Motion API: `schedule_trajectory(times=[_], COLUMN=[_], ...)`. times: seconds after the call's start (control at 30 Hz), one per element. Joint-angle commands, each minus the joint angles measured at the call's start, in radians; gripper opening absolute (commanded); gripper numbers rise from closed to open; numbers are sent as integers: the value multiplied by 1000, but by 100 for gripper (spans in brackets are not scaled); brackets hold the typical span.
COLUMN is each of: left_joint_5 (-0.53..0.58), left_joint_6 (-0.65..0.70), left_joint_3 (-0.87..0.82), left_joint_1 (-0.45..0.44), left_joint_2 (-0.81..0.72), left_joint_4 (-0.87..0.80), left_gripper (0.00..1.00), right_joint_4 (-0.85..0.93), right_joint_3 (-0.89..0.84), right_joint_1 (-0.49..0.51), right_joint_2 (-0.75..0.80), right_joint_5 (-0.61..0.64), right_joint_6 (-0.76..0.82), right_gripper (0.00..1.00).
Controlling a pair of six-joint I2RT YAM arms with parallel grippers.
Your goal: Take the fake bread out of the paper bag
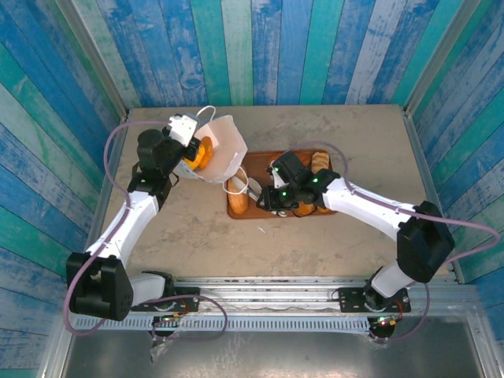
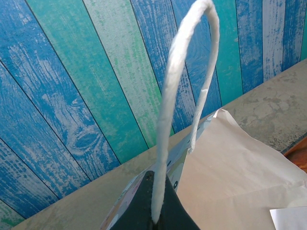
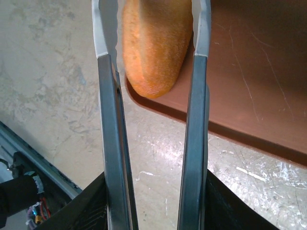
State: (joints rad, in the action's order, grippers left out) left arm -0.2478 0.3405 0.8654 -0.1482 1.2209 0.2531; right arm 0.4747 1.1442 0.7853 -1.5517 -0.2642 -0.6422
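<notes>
Where R jaws gape, bread [image 3: 156, 45] btwn

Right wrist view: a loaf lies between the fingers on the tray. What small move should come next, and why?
Probably raise the right gripper clear. The loaf rests on the tray, tip just inside its edge, jaws open beside it. More bread shows in the paper bag, held by the left gripper.

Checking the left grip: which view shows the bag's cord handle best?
Left wrist: the cord handle rises large from the shut left end effector. Top external shows it as a tiny loop at the rim of the paper bag.
</notes>
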Motion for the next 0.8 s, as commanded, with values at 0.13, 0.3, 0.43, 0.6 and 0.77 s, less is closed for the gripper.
schedule_trajectory(times=[0.13,0.3,0.43,0.6,0.77], left_joint_5=[-10,-31,-70,-128,-178], left_joint_6=[21,44,59,84,99], left_joint_3=[23,14,3,-7,-14], left_joint_1=[0,-1,-1,-1,-1], left_joint_2=[-34,-44,-50,-63,-85], left_joint_4=[-19,-25,-27,-30,-54], left_gripper=[0,1,0,0,0], right_joint_4=[68,135,207,229,228], right_joint_3=[-49,-68,-32,34,129], right_joint_1=[-27,-58,-64,-56,11], right_joint_2=[145,237,298,347,291], right_joint_5=[36,53,86,74,80], right_joint_6=[4,11,22,25,48], right_gripper=[43,43,43,42,42])
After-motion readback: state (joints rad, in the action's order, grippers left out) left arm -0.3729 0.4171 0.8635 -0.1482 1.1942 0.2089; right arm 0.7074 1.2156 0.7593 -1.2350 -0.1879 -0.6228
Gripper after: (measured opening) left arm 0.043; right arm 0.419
